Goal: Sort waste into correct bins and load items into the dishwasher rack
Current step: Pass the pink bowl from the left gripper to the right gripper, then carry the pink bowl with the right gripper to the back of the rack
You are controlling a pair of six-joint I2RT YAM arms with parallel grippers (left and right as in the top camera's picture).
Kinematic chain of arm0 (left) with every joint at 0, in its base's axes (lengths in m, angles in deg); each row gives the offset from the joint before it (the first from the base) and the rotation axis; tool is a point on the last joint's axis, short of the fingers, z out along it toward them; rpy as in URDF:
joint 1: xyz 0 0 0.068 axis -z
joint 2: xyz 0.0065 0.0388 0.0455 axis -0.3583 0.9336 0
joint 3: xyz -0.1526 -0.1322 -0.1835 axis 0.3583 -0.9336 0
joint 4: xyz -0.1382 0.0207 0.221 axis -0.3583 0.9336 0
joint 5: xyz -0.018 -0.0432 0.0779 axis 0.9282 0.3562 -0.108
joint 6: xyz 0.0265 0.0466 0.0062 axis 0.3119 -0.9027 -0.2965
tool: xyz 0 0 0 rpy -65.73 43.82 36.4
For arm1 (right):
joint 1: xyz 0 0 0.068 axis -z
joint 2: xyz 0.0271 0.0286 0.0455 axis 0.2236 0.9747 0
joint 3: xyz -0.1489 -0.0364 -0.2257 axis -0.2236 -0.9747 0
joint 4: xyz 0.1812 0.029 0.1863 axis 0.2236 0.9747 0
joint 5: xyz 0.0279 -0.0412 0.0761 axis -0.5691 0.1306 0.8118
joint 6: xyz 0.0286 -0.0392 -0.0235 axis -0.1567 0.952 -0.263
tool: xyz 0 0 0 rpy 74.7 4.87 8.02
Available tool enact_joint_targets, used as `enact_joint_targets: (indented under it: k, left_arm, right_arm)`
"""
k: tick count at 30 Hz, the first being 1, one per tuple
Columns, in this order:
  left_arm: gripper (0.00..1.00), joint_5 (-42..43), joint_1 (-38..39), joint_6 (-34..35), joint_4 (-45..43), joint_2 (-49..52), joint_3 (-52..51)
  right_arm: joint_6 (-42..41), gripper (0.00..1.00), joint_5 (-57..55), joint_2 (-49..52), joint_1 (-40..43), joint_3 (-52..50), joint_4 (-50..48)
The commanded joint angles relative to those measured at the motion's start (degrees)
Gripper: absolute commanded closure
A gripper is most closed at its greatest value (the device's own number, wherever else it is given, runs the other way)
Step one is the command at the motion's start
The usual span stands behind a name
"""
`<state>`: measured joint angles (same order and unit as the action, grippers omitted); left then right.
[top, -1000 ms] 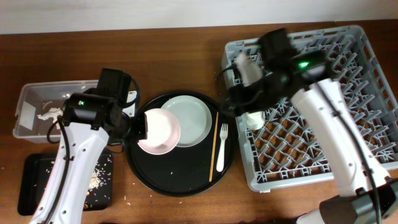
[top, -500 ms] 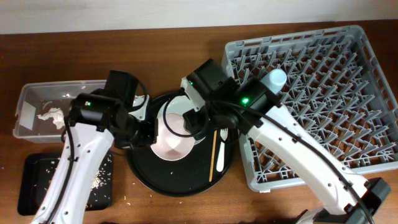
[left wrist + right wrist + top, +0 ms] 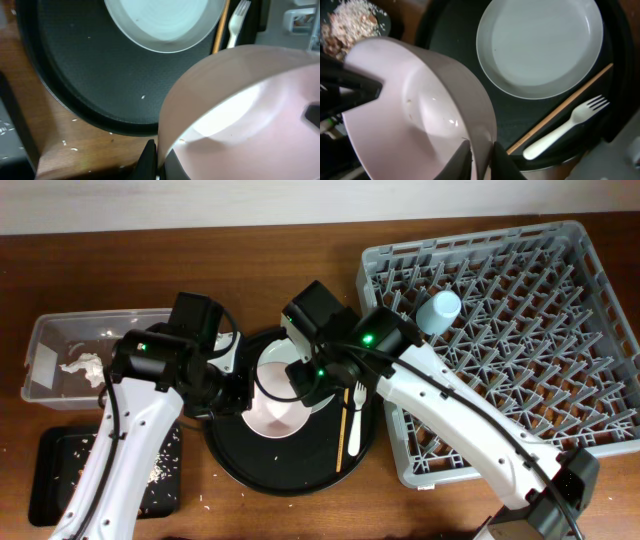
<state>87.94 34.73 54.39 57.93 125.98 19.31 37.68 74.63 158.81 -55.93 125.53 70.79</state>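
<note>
The pinkish-white bowl (image 3: pixel 275 408) hangs tilted over the round black tray (image 3: pixel 300 470). My left gripper (image 3: pixel 243 395) is shut on its left rim, which shows in the left wrist view (image 3: pixel 159 160) with the bowl (image 3: pixel 240 110). My right gripper (image 3: pixel 300 380) is shut on the bowl's opposite rim, which shows in the right wrist view (image 3: pixel 480 155) with the bowl (image 3: pixel 415 120). The pale plate (image 3: pixel 540 45), chopstick (image 3: pixel 565 107) and white fork (image 3: pixel 565 131) lie on the tray. The light-blue cup (image 3: pixel 440 310) stands in the grey rack (image 3: pixel 520 360). The cream cup is hidden.
The clear tub (image 3: pixel 50 340) at the far left holds the white tissue (image 3: pixel 82 365). The black rectangular tray (image 3: pixel 60 480) in front of it holds crumbly food scraps (image 3: pixel 155 470). A few crumbs lie on the wood beside the round tray.
My right arm has swung from the rack over to the round tray and closed on the bowl's rim. My left gripper has kept hold of the bowl and shifted it slightly right.
</note>
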Motion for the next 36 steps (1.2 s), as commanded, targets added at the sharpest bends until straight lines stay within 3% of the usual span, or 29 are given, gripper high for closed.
enact_joint_targets:
  k: [1, 4, 6, 7, 16, 19, 23, 29, 32, 36]
  left_arm:
    - [1.0, -0.24, 0.13, 0.09, -0.26, -0.55, 0.57]
    - [0.99, -0.22, 0.13, 0.09, -0.26, -0.55, 0.57]
    - [0.6, -0.22, 0.13, 0.07, -0.26, -0.55, 0.59]
    - [0.55, -0.24, 0.07, -0.11, -0.28, -0.57, 0.61]
    - [0.42, -0.02, -10.64, -2.54, 0.11, -0.68, 13.29]
    - [0.01, -0.04, -11.82, -2.49, -2.4, -0.66, 14.45]
    - [0.01, -0.04, -11.78, -2.49, -2.4, -0.66, 14.43]
    - [0.01, -0.04, -11.78, -2.49, -2.4, -0.66, 14.43]
    - [0.01, -0.04, -11.78, -2.49, -2.4, -0.66, 14.43]
    - [0.01, -0.04, -11.78, -2.49, -2.4, -0.66, 14.43]
  right_arm:
    - [0.13, 0.96, 0.09, 0.72, -0.39, 0.66, -0.26]
    - [0.11, 0.96, -1.07, 0.72, -0.37, 0.66, -0.17]
    - [0.09, 0.96, -2.99, 0.72, -0.37, 0.66, -0.17]
    - [0.09, 0.96, -4.15, 0.72, -0.37, 0.66, -0.2]
    - [-0.22, 0.96, -17.73, 0.72, 6.21, 0.66, -0.83]
    - [4.31, 0.96, -35.63, 0.7, 11.74, 0.66, -0.85]
    - [7.78, 0.96, -49.83, 0.7, 17.86, 0.66, -2.75]
    - [25.68, 0.96, -55.87, 0.72, 27.91, 0.66, -13.14]
    - [35.65, 0.96, -55.89, 0.72, 36.94, 0.66, -25.79]
    - [39.69, 0.96, -57.53, 2.6, 46.97, 0.63, -37.66]
